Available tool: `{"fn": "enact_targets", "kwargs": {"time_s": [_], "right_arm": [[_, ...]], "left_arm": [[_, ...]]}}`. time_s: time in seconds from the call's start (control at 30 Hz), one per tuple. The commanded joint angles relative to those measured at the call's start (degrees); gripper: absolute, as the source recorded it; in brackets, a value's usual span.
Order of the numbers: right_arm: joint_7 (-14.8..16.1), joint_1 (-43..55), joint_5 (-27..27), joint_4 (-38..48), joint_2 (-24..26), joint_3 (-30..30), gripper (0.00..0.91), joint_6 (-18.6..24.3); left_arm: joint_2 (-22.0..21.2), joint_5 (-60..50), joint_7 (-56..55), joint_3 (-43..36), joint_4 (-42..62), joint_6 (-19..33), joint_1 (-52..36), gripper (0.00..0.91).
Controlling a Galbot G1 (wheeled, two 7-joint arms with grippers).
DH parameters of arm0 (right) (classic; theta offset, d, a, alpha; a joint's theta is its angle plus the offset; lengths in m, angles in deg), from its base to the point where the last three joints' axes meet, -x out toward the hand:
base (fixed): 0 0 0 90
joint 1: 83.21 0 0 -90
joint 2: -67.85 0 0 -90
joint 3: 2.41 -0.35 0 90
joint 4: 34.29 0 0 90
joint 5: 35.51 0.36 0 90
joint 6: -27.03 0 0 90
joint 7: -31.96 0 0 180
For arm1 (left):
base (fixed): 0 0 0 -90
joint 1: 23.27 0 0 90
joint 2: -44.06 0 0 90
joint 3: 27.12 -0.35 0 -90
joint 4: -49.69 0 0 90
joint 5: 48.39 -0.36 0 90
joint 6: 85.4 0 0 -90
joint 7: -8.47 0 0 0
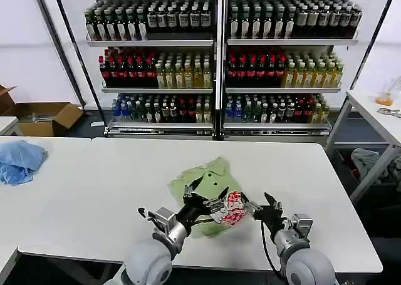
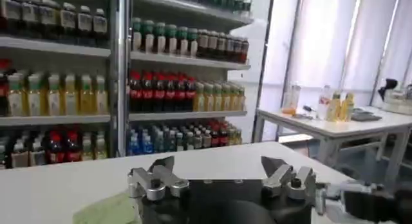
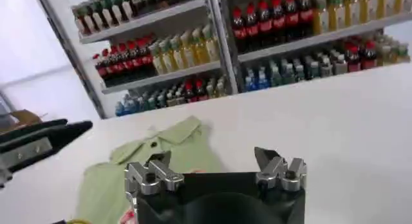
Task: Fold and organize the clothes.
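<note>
Nearest me, at the table's front edge: my left gripper (image 1: 207,193) and my right gripper (image 1: 262,207), both low over the white table (image 1: 113,191), close to each other. Left fingers spread apart, nothing between them. Right fingers likewise spread, nothing pinched.

Between and just beyond the two grippers: the T-shirt (image 1: 210,178), light sage green, lying rumpled on the tabletop near the front, roughly centre. The red, pink and white print (image 1: 234,208) on its front faces up, sitting between my fingertips. Cannot tell whether either gripper touches the cloth. The collar end points away from me, toward the shelves.

From my right wrist: the shirt lies spread ahead of the open fingers, collar farthest.

Far left, on a neighbouring table: a crumpled blue cloth (image 1: 19,161). Beyond it, an open cardboard box (image 1: 47,117) on the floor.

Farthest: shelves of bottles (image 1: 216,59) along the back wall.
</note>
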Motion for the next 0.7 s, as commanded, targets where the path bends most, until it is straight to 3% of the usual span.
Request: {"fn": "enact_targets", "kwargs": {"time_s": [0.03, 0.13, 0.2, 0.37, 0.43, 0.47, 0.5, 0.53, 0.7], "right_arm": [[-11.8, -2.7, 2.9, 0.8, -6.5, 2.2, 0.907, 5.4], [-15.1, -2.4, 2.4, 1.9, -8.5, 2.5, 0.907, 6.8], [-19.0, -1.1, 0.9, 3.5, -10.3, 3.2, 0.907, 8.4], [-20.6, 1.7, 1.3, 5.5, -11.7, 3.5, 0.907, 8.9], [-21.6, 2.8, 3.4, 6.9, -12.0, 3.4, 0.625, 8.7], [-22.1, 3.6, 4.5, 7.5, -12.2, 3.3, 0.373, 8.6], [-22.5, 4.0, 4.9, 8.0, -12.3, 3.3, 0.252, 8.4], [-22.9, 4.4, 5.9, 8.4, -12.5, 3.2, 0.071, 8.1], [-23.6, 5.7, 8.0, 9.7, -12.9, 3.6, 0.000, 6.9]], "left_arm": [[1.6, 0.8, 0.3, 4.6, -3.2, 1.4, 5.3, 0.907], [1.4, 0.6, 0.3, 5.2, -3.3, 1.7, 6.4, 0.907], [1.0, 0.5, 0.3, 5.4, -3.3, 1.8, 6.9, 0.907], [0.9, 0.2, 0.3, 5.5, -3.3, 2.0, 7.8, 0.907], [0.9, 0.2, 0.3, 5.5, -3.2, 2.0, 7.8, 0.907], [0.8, 0.2, 0.3, 5.5, -3.2, 2.0, 7.8, 0.907], [0.8, 0.2, 0.3, 5.5, -3.1, 2.1, 7.8, 0.907], [0.7, 0.2, 0.3, 5.6, -3.1, 2.0, 7.8, 0.907], [0.4, 0.2, 0.3, 5.5, -2.4, 2.1, 7.6, 0.907]]}}
